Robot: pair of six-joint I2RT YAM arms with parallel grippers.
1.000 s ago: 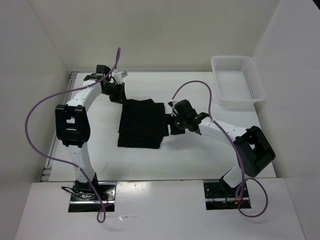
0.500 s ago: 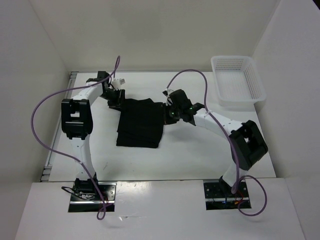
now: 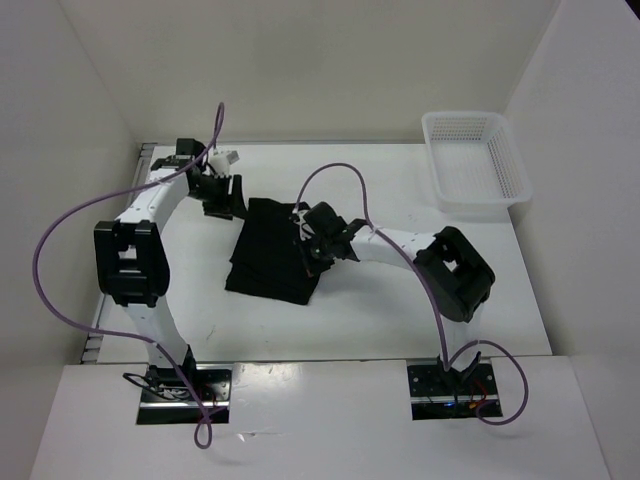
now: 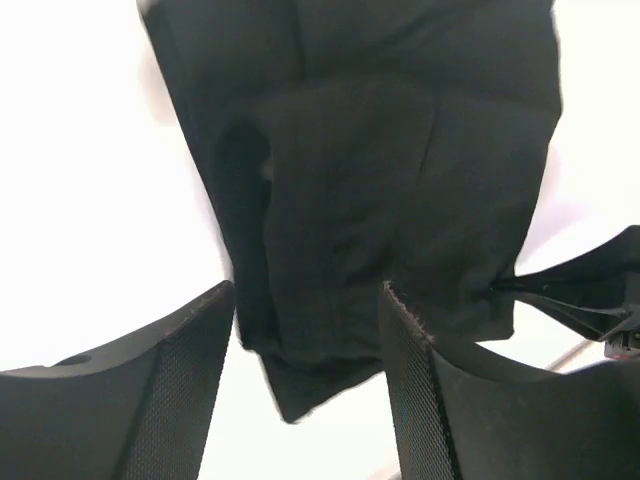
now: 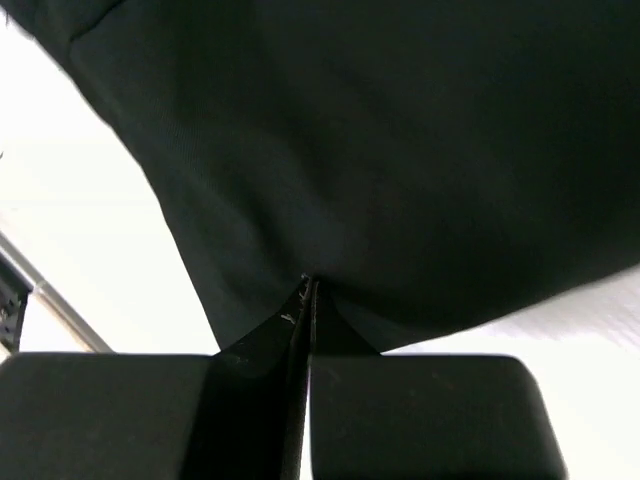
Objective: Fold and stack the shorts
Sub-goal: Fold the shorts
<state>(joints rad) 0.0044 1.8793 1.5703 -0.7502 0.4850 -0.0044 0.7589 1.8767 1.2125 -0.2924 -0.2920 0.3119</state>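
The black shorts (image 3: pixel 262 258) lie folded in a skewed rectangle on the white table. My left gripper (image 3: pixel 222 200) stands open at their far left corner. In the left wrist view a corner of the shorts (image 4: pixel 380 180) shows in the gap of the left gripper (image 4: pixel 307 300), with neither finger touching it. My right gripper (image 3: pixel 306 250) sits on the right part of the shorts. In the right wrist view the right gripper (image 5: pixel 306 282) is shut, and the shorts (image 5: pixel 400 150) pucker into a small tent at its tips.
A white mesh basket (image 3: pixel 478 165) stands at the back right corner of the table. White walls close in the table on the left, back and right. Purple cables loop above both arms.
The left gripper has opened and let go of the shorts' far corner. The right gripper has moved left onto the shorts and shut. The shorts have shifted left and turned slightly.
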